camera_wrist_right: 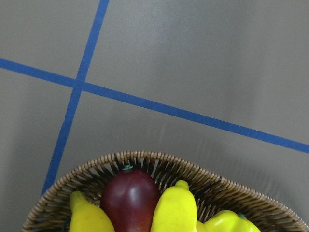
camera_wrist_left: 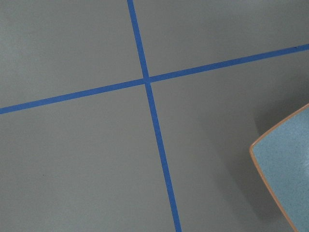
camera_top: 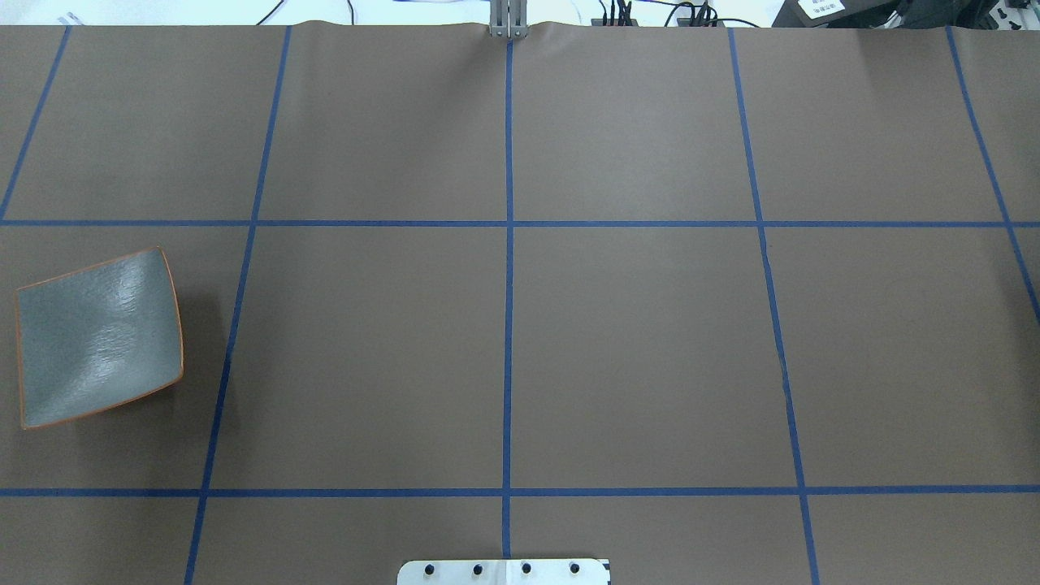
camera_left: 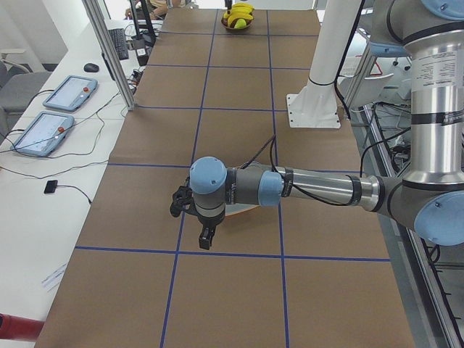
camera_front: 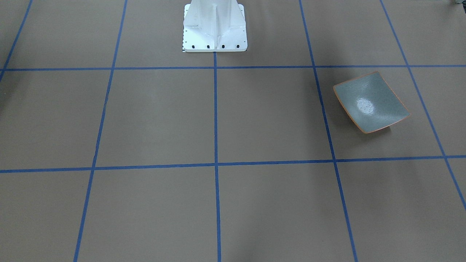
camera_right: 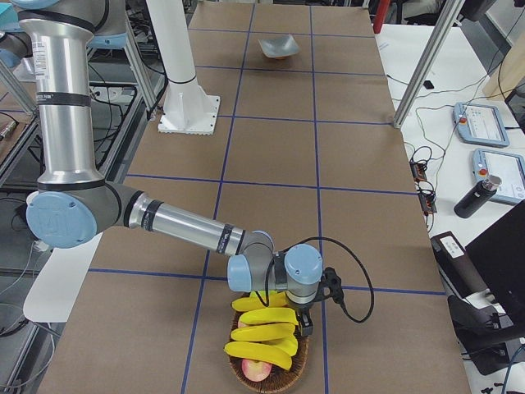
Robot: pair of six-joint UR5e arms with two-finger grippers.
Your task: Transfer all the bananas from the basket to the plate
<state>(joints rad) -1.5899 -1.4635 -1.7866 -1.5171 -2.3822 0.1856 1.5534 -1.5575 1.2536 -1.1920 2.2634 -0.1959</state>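
The yellow bananas (camera_right: 262, 332) lie stacked in a woven basket (camera_right: 271, 376) at the table's right end. They also show in the right wrist view (camera_wrist_right: 175, 210) and far off in the exterior left view (camera_left: 238, 14). The grey-green plate (camera_top: 97, 337) with its orange rim sits bare at the table's left end (camera_front: 371, 102); its corner shows in the left wrist view (camera_wrist_left: 289, 179). My right gripper (camera_right: 305, 322) hangs just above the basket's edge. My left gripper (camera_left: 204, 239) hangs next to the plate. I cannot tell whether either gripper is open or shut.
A dark red fruit (camera_wrist_right: 130, 198) lies among the bananas in the basket (camera_wrist_right: 145, 162). The robot's white base (camera_front: 214, 29) stands at the table's middle edge. Blue tape lines grid the brown table. Tablets and cables (camera_left: 51, 116) lie on a side desk.
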